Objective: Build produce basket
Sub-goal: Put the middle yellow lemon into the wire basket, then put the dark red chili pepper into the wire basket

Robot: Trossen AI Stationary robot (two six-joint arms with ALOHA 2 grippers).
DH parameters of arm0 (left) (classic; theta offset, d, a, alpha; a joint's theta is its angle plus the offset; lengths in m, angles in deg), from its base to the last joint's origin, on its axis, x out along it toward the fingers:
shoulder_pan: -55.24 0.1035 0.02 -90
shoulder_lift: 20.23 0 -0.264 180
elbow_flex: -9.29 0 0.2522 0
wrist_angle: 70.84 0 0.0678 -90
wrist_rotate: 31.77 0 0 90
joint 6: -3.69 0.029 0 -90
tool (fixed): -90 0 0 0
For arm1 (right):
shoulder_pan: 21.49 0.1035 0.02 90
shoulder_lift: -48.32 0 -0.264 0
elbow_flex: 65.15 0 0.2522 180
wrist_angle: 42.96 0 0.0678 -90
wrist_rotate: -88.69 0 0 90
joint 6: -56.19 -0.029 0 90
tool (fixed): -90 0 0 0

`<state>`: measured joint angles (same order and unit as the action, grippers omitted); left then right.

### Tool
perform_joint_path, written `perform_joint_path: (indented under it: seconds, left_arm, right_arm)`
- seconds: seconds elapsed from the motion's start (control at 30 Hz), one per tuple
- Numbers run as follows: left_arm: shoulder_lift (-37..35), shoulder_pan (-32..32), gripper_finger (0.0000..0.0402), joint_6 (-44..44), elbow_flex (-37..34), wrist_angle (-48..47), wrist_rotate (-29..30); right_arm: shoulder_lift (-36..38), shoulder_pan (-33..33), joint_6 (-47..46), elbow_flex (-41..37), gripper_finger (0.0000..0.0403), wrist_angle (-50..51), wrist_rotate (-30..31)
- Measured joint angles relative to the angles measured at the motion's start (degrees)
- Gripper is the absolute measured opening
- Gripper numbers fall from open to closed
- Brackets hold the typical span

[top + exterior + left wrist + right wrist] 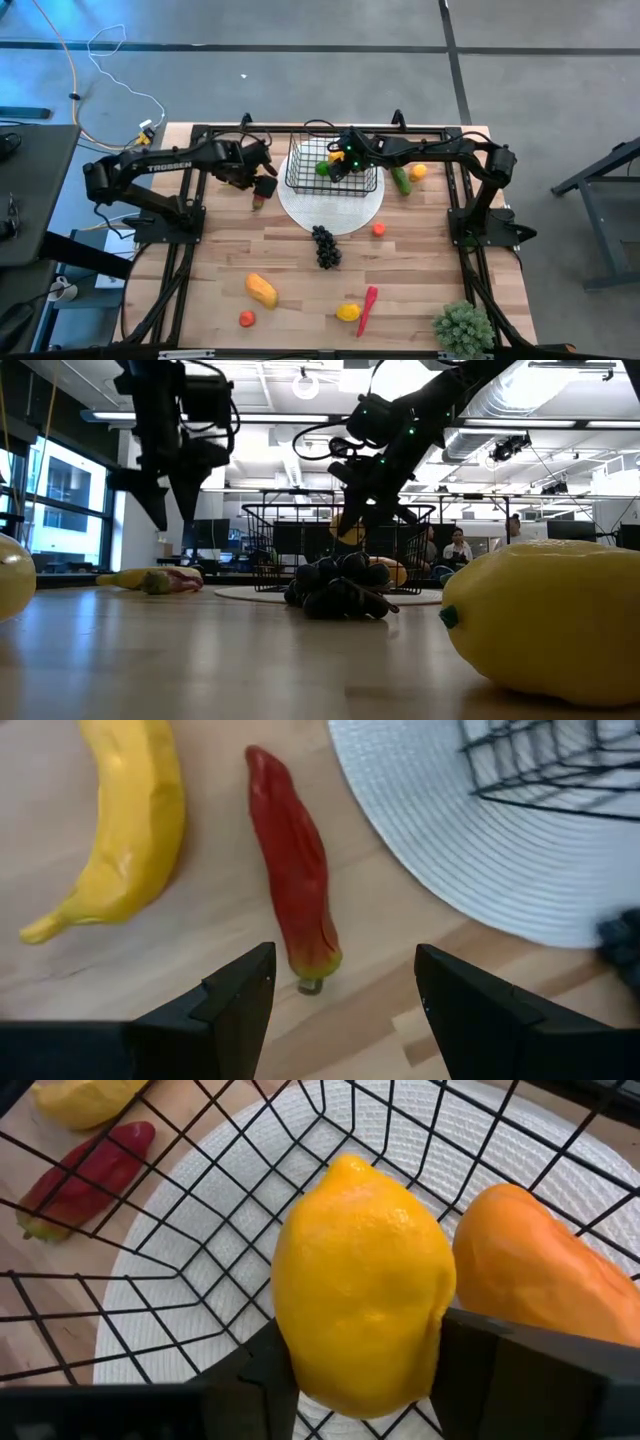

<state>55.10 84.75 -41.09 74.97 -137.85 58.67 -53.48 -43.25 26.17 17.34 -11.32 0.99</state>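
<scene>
- Both arms are dark, jointed tubes on black frames.
- The left arm carries white TROSSEN lettering.
- The right arm shows green lights (near its wrist).

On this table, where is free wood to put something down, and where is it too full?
Bare wood lies between the grapes and the table's left edge, and right of the small orange. It is crowded at the far edge: the basket on its plate, both tools, the cucumber.
</scene>
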Motion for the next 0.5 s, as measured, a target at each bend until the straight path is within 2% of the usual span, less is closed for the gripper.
perform_joint_path:
  seconds: [0.27,0.5]
  left_arm:
    - [0.0,-0.36,0.0227,-4.27,-5.09,4.27,0.27]
    - [0.29,-0.39,0.0227,-6.08,-8.71,9.79,1.5]
  right_arm:
    - [0.0,-0.48,0.02,0.0,0.0209,-0.07,0.32]
    - [0.04,-1.7,2.06,3.4,0.0221,1.69,0.49]
